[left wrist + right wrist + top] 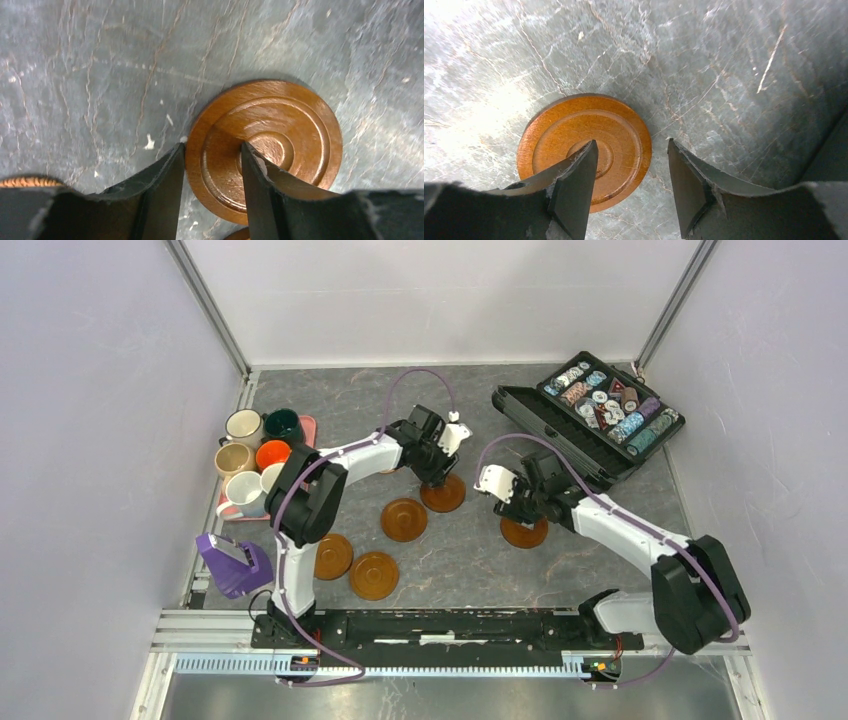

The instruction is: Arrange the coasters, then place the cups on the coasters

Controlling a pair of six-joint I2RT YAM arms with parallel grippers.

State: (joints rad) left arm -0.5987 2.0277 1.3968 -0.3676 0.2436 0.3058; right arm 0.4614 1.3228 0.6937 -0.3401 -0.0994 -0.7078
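Brown wood under both claws: the far coaster (280,130) lies flat on the grey stone-look table (470,570), ringed face up, a round disc with no long axis to speak of. The left gripper (213,145) straddles its far-left edge, one finger just outside the rim and the other on the raised centre ring. The jaws are partly apart, and whether they actually pinch the disc I cannot tell. Over on the right, the right coaster (574,125) also sits flat and face up. The right gripper (632,142) is spread above it, one finger over the centre and the other beyond the rim above bare table, gripping nothing. To the left and nearer lie the middle coaster (404,519), the near coaster (374,575) and the near-left coaster (333,556), all flat and apart from each other. A woven-looking edge (25,181) peeks in at the left wrist camera's near-left corner. The cups stand upright, crowded on the pink tray (305,425) at the far left: cream cup (243,425), green cup (283,424), beige cup (234,460), orange cup (272,454) and white cup (243,493), its handle pointing near-left. The left arm's elbow hangs over the tray's near-right corner, hiding part of a pale cup (270,477). An open chip case (605,415) sits far right, and a purple block (232,562) near left.
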